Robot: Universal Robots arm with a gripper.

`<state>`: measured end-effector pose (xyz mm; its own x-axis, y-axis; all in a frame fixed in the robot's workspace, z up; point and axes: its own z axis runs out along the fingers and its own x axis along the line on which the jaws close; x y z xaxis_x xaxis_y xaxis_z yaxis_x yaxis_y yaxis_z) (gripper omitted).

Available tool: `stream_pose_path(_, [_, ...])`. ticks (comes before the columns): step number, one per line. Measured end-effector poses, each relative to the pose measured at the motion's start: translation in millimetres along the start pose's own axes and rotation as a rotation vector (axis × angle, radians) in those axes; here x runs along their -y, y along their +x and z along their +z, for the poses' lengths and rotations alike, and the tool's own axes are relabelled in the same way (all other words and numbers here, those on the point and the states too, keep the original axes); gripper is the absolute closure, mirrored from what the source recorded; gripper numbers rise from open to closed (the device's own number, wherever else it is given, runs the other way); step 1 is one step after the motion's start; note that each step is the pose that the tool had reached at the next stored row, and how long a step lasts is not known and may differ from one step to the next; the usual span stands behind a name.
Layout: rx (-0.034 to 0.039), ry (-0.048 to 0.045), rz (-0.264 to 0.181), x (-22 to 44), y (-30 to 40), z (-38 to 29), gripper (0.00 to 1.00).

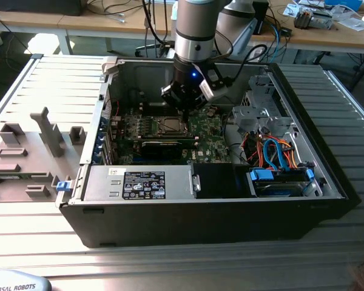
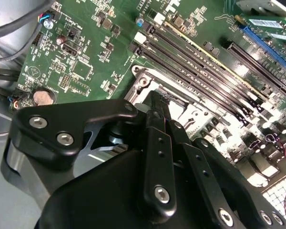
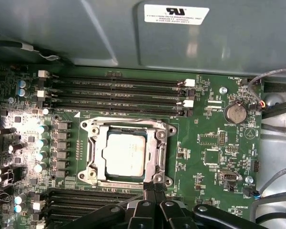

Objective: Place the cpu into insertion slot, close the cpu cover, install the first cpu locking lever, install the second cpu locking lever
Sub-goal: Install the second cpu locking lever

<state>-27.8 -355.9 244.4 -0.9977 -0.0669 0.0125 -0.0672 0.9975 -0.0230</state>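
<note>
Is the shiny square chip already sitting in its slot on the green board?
Yes, in the first wrist view the cpu lies flat in the socket, framed by the cpu cover.

The table (image 1: 42, 79) has a grey top with long ridges. On it lies an open black computer case (image 1: 200, 218), on its side, in the middle. At the exterior view's left, just beside the case, a flat grey fixture tray (image 1: 24, 160) lies on the table, with several grey upright blocks on it. One taller grey post (image 1: 48, 130) stands up from this tray, near the case.
</note>
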Motion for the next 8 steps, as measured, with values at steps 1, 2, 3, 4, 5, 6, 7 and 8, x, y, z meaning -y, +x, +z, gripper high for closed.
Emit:
stream_pose_path(1, [0.0000,0.0000,0.000,0.3,-0.3,0.0,0.89])
stream_pose_path(2, [-0.0001,0.0000,0.000,0.6,-0.5,0.1,0.89])
stream_pose_path(3, [-0.0001,0.0001,0.000,0.8,-0.7,0.1,0.89])
stream_pose_path(4, [-0.0002,0.0002,0.000,0.9,-0.8,0.0,0.89])
stream_pose_path(5, [-0.0002,0.0002,0.000,1.4,-0.8,0.1,0.89])
stream_pose_path(6, [-0.0002,-0.0007,0.000,3.6,-0.7,0.1,0.89])
stream_pose_path(7, [-0.0001,-0.0028,0.000,5.0,-0.6,0.2,0.89])
stream_pose_path(8, [0.0003,-0.0064,0.000,6.9,-0.4,0.2,0.89])
